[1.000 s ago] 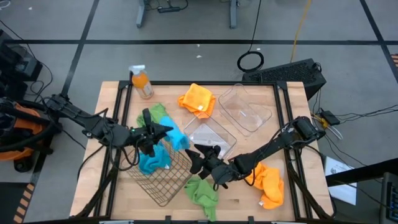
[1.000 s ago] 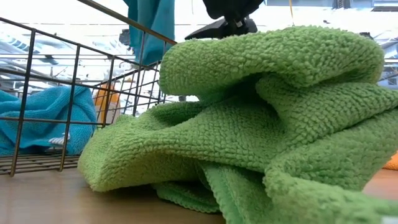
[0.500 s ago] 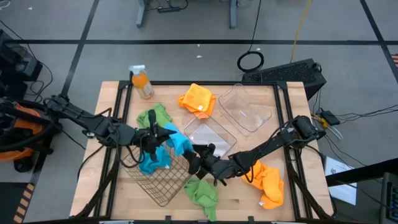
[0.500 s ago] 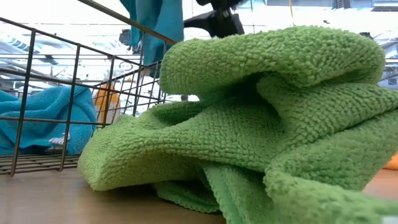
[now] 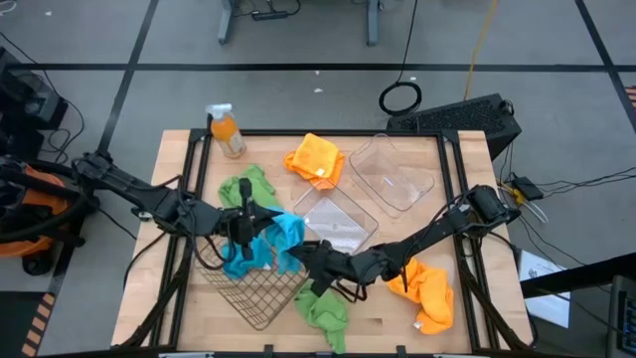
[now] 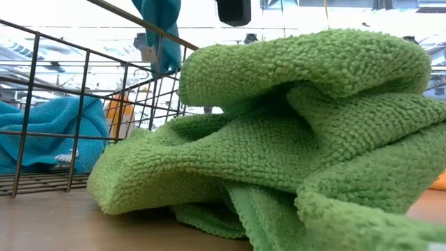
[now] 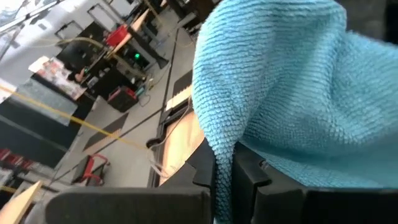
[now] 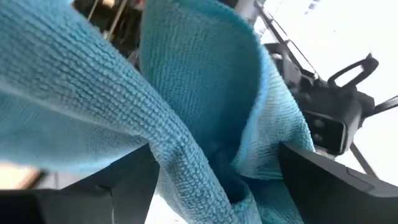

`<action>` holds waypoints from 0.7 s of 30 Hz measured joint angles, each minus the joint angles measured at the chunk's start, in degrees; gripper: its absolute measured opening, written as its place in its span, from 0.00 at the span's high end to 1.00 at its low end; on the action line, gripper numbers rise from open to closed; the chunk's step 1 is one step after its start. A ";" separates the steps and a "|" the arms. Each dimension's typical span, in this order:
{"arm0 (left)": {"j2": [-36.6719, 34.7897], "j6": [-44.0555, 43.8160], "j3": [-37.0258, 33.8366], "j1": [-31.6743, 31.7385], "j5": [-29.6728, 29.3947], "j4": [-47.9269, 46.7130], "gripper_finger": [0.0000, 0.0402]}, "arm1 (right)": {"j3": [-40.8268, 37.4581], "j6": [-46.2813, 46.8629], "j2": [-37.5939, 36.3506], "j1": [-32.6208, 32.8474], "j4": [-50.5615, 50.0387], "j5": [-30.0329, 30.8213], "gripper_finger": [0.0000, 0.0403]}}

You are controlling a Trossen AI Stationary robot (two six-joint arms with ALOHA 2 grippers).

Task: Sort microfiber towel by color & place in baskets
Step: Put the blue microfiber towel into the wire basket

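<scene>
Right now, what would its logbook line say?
left gripper: holding blue towel over wire basket | right gripper: at same towel

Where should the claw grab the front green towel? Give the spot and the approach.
Pinch the raised top fold of the green towel, coming straight down: it lies heaped on the table, and that ridge stands highest, beside the wire basket.

robotics lab: wooden table (image 5: 189, 149) on grey taped floor (image 5: 298, 89), cables (image 5: 401, 97), equipment racks (image 7: 118, 46) beyond.
</scene>
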 joint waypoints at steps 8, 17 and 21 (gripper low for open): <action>0.89 -0.99 0.00 0.35 -2.68 -0.09 0.94 | 0.00 9.11 0.00 0.04 -0.43 -2.04 0.22; 0.89 -1.08 0.00 -0.28 0.46 -1.08 0.94 | 0.00 13.58 0.00 1.56 7.94 -2.06 0.22; 0.89 -0.92 0.00 -1.38 0.62 -0.96 0.94 | 0.00 16.10 0.00 1.66 12.11 -2.04 0.22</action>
